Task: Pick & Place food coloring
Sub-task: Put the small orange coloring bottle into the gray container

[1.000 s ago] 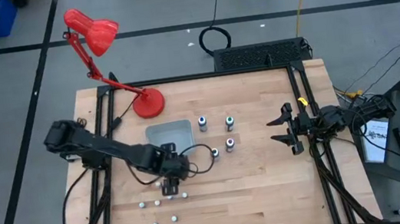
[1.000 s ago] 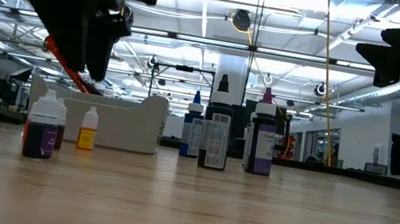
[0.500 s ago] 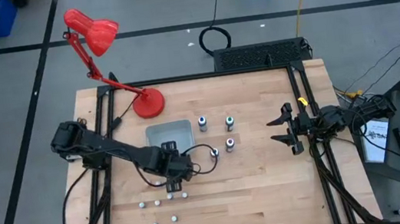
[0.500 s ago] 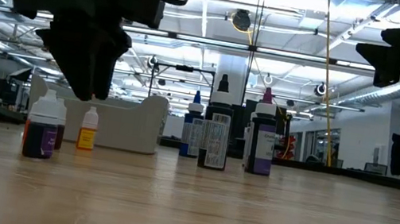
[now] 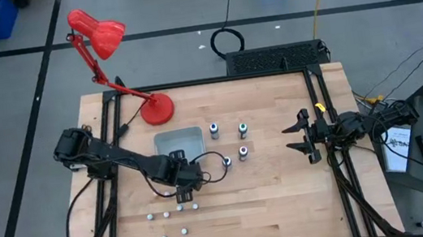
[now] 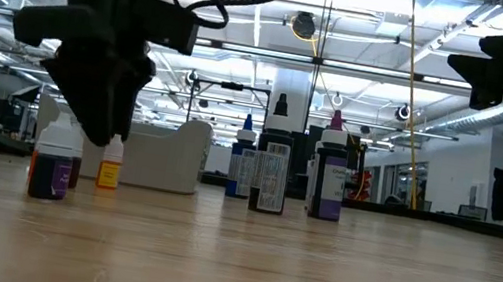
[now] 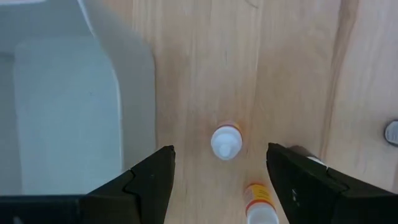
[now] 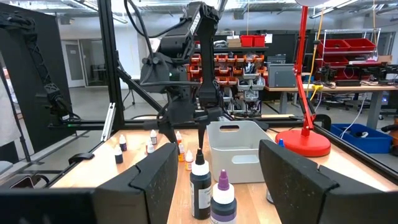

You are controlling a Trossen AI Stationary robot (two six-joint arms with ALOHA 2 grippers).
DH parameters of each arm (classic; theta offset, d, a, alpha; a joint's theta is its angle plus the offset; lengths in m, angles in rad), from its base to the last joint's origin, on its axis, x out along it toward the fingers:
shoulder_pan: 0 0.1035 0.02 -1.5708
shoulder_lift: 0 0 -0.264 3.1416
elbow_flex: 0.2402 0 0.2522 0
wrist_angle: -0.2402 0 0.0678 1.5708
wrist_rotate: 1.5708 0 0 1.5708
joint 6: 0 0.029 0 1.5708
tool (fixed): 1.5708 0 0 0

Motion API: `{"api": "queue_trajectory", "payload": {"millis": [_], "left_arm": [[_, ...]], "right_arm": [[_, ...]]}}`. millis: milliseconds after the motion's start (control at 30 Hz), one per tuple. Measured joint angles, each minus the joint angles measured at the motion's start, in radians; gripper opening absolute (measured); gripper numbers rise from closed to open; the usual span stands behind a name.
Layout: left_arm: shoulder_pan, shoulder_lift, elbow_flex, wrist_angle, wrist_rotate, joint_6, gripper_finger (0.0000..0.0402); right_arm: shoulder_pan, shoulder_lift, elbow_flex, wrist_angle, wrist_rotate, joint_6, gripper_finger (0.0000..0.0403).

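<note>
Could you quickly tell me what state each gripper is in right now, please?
Left gripper: open, empty, above a small white-capped bottle.
Right gripper: open, empty, waiting at the table's right side.

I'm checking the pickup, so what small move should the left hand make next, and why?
Probably lower straight down. The left hand hangs open above the small orange-collared bottle, which stands upright on the wooden table between its fingers, beside the grey tray. Nothing is gripped yet.
</note>
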Motion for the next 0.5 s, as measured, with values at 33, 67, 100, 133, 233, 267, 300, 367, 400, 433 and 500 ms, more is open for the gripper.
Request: {"api": "queue_trajectory", "payload": {"millis": [33,67,100,133,233,267,300,367,400,433,500], "left_arm": [[0.0,0.0,-0.008,0.014,0.0,0.0,0.0255],[0.0,0.0,-0.017,0.034,0.0,-0.001,0.0255],[0.0,0.0,-0.028,0.057,0.0,-0.001,0.0255],[0.0,0.0,-0.038,0.077,0.001,-0.001,0.0255],[0.0,0.0,-0.052,0.093,0.02,-0.002,0.0255],[0.0,0.0,-0.052,0.093,0.02,-0.002,0.0255],[0.0,0.0,-0.052,0.096,0.017,-0.002,0.0255],[0.0,0.0,-0.052,0.097,0.016,-0.002,0.0255],[0.0,0.0,-0.052,0.096,0.016,-0.002,0.0255],[0.0,0.0,-0.052,0.096,0.016,-0.001,0.0255],[0.002,0.0,-0.052,0.096,0.016,0.004,0.0255]], "right_arm": [[0.0,0.0,0.0,0.0,0.0,0.0,0.0212],[0.0,0.0,0.0,0.0,0.0,0.0,0.0212],[0.0,0.0,0.0,0.0,0.0,0.0,0.0212],[0.0,0.0,0.0,0.0,0.0,0.0,0.0212],[0.0,0.0,0.0,0.0,0.0,0.0,0.0212],[0.0,0.0,0.0,0.0,0.0,0.0,0.0212],[0.0,0.0,0.0,0.0,0.0,0.0,0.0212],[0.0,0.0,0.0,0.0,0.0,0.0,0.0212],[0.0,0.0,0.0,0.0,0.0,0.0,0.0212],[0.0,0.0,0.0,0.0,0.0,0.0,0.0212],[0.0,0.0,0.0,0.0,0.0,0.0,0.0212]]}}
